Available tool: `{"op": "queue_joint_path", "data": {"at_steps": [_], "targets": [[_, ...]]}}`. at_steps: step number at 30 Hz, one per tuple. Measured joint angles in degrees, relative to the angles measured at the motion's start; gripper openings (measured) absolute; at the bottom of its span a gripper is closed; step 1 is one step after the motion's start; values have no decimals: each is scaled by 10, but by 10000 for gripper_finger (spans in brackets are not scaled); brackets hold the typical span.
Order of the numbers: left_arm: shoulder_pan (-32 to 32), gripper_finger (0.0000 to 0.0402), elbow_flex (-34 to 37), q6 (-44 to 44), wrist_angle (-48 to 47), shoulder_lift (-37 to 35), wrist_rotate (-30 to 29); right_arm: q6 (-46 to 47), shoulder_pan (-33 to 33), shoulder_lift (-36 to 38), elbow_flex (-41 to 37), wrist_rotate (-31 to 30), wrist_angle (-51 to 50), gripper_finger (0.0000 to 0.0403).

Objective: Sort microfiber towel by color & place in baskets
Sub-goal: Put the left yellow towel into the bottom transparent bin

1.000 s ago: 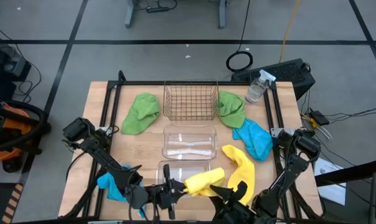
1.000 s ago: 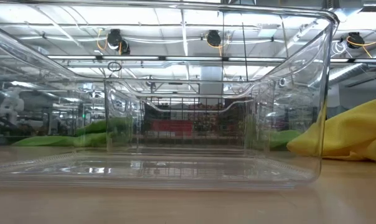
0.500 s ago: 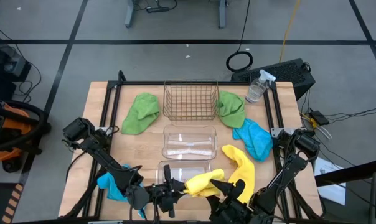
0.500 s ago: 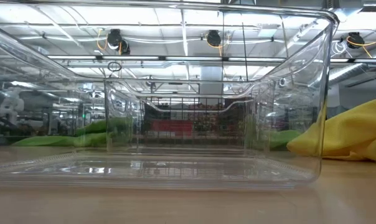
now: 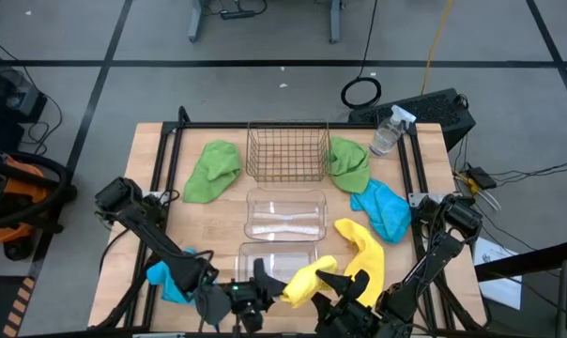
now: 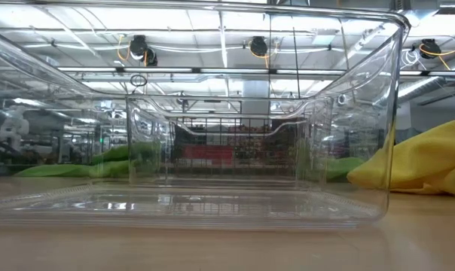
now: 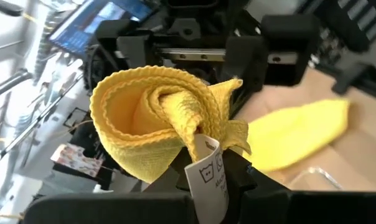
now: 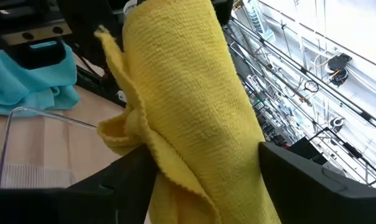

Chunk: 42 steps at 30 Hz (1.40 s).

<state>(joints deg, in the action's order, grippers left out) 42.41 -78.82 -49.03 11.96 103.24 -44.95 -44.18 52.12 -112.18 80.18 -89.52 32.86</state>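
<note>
At the worktop's near edge, the left gripper (image 5: 262,293) is clamped tight on a bunched yellow microfiber towel (image 5: 307,278) with a white care label (image 7: 211,176), just beside the nearest clear plastic basket (image 5: 277,255). The right gripper (image 5: 337,290) stands with fingers (image 8: 122,171) spread either side of the same cloth, which runs between them without being pinched. A second yellow microfiber towel (image 5: 365,252) lies toward the right edge.

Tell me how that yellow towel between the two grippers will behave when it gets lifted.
Probably floppy: the yellow towel folds and curls where the left gripper pinches it. Likely light, since it sags between the fingers of the right gripper without stretching taut.
</note>
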Motion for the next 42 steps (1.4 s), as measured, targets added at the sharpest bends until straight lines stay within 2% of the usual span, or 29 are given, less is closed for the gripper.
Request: {"op": "queue_joint_path", "data": {"at_steps": [3, 13, 20, 26, 30, 32, 35, 40, 42], "targets": [[-5, 26, -29, 1, -64, 0, 2, 1, 0, 0, 0, 0, 0, 270], [-12, 26, -67, -7, -171, 0, 15, -30, 1, 0, 0, -6, -1, 286], [-12, 26, -67, -14, -187, 0, 45, -62, -1, 0, 0, 0, -33, 282], [-12, 26, -66, -37, -187, 1, 47, -6, -10, 0, 0, 39, -67, 281], [-12, 26, -66, -74, -187, 1, 49, 32, -17, 0, 0, 44, -95, 278], [-12, 26, -66, -81, -187, 1, 50, 44, -19, 0, 0, 44, -106, 265], [-12, 26, -66, -83, -185, 1, 47, 53, -18, 0, 0, 44, -118, 226], [-15, 28, -66, -70, -179, 1, 24, 77, -19, 0, 0, 43, -121, 130], [-15, 35, -66, -52, -146, 1, 6, 85, -18, 0, 0, 42, -125, 88]]}}
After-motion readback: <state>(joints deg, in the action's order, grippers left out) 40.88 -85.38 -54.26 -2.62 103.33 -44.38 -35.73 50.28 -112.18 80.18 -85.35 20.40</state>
